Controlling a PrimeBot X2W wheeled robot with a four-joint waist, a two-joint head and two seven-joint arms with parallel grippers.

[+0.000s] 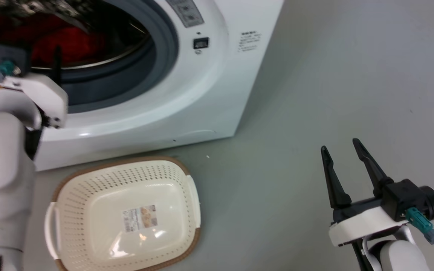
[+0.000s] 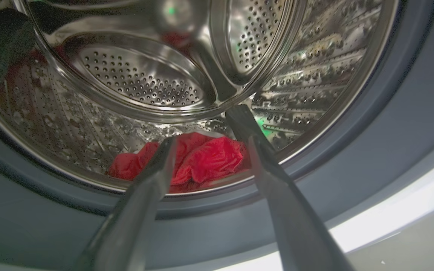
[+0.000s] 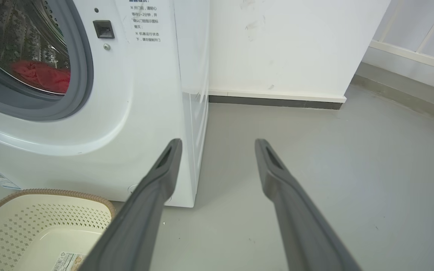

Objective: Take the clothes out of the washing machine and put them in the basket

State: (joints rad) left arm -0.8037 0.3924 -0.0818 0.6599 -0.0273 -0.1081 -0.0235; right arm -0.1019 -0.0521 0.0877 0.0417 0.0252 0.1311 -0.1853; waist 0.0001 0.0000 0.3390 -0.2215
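Head view: the washing machine [image 1: 202, 94] is standing far left with its porthole open, and the clothes [image 1: 70, 43] are showing as a red heap low inside. The left arm [image 1: 2, 158] is pointing into the opening. The basket [image 1: 126, 161] is sitting on the floor just near of the washer's front, directly below the porthole, presumably so the carry is short; nothing is lying in it but its label. The right gripper [image 1: 339, 145] is hanging well off to the right over the floor, jaws spread and holding nothing, likely parked clear of the working arm. Left wrist view: the left gripper [image 2: 204, 124] is looking into the steel drum [image 2: 138, 79], jaws spread with the red bundle lying between the two fingertips at the drum's near lip. Whether the tips are touching fabric I cannot tell; probably just short. Judgement: the grasp is not yet made. Right wrist view: the spread fingers are framing bare floor [image 3: 315, 169], with the washer and basket to the left.
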